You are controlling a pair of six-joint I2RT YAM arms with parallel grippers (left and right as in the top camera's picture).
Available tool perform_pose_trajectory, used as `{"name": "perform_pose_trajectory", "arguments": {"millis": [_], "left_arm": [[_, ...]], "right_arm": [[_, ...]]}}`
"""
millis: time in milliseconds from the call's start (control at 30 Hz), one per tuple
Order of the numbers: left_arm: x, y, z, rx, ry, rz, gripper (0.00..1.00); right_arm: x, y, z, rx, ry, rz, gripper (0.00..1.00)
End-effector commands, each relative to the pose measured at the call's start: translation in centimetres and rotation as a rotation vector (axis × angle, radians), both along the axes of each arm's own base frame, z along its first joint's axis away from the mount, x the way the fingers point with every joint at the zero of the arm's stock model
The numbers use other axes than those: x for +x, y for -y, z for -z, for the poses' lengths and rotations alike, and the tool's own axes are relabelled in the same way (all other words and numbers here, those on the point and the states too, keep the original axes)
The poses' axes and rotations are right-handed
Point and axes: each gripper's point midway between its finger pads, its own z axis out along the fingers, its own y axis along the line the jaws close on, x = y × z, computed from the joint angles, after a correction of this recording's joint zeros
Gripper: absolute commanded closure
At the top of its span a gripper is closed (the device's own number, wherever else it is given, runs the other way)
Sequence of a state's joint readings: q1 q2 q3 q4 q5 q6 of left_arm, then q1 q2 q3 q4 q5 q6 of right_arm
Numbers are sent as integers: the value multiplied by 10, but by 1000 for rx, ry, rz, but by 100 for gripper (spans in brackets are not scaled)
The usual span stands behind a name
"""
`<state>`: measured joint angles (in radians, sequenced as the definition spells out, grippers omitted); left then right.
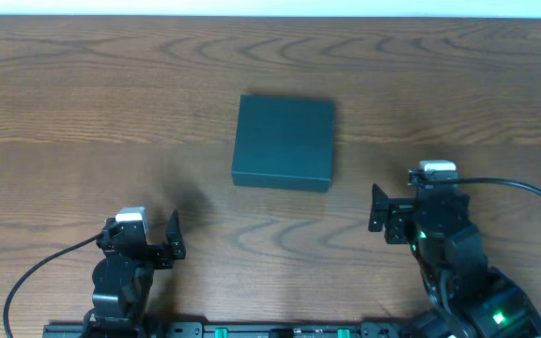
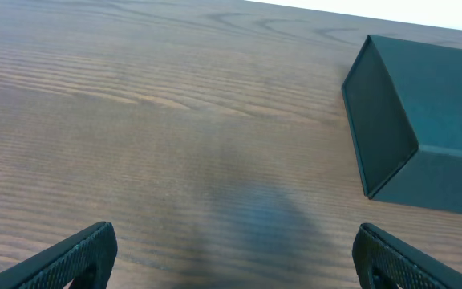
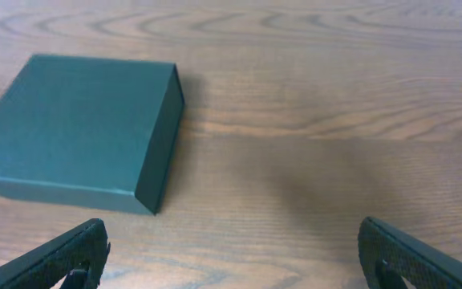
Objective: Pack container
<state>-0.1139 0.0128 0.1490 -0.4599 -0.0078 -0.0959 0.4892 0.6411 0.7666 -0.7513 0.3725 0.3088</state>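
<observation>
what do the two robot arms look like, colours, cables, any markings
The left arm and right arm are black and boxy. Each has a small white block by the wrist and a thin black cable running off it. Green lights glow on the right arm. The fingers are flat black paddles. No markings are readable.
</observation>
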Motion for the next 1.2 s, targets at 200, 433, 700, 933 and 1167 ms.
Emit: {"name": "perform_pose_trajectory", "arguments": {"millis": [200, 433, 700, 933, 1167], "left_arm": [[0, -4, 6, 24, -6, -16, 5], [0, -4, 6, 24, -6, -16, 5], [0, -4, 6, 24, -6, -16, 5], [0, -4, 6, 24, -6, -16, 5], [0, -4, 6, 24, -6, -16, 5]], "right_arm": [[-35, 61, -62, 90, 285, 198, 1], [-74, 89, -55, 92, 315, 300, 1], [-81, 77, -4, 134, 261, 239, 1], [-59, 76, 52, 128, 175, 264, 1], [-45, 75, 126, 235, 53, 356, 1]]}}
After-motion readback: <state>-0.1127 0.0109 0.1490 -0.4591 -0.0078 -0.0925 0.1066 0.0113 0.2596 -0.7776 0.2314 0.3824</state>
